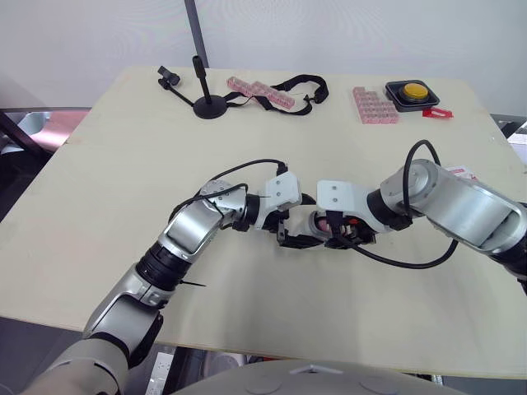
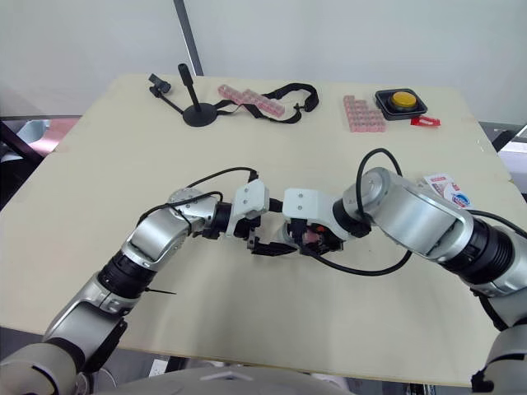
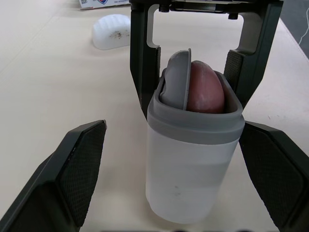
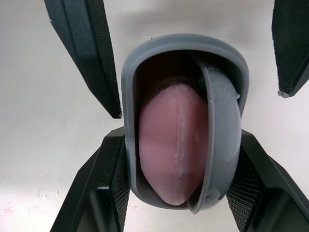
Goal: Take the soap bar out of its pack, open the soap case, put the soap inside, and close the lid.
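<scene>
A translucent white soap case (image 3: 193, 164) with a grey rim is held over the table between both grippers. The pink soap bar (image 3: 205, 87) sits inside it, its top showing above the rim. A grey inner tray is tilted up, tucked beside the soap. My left gripper (image 3: 174, 128) is open, one finger on each side of the case with gaps to it. My right gripper (image 4: 181, 140) comes from the opposite side and is shut on the case near its rim. In the left eye view the two grippers, left (image 1: 288, 239) and right (image 1: 336, 236), meet at the table's middle.
The printed soap pack (image 2: 445, 188) lies near the table's right edge. A small white rounded object (image 3: 112, 31) rests beyond the case. At the back stand a black stand (image 1: 207, 103), a black strap (image 1: 288, 86), pink boxes (image 1: 375, 104) and a yellow button (image 1: 412, 92).
</scene>
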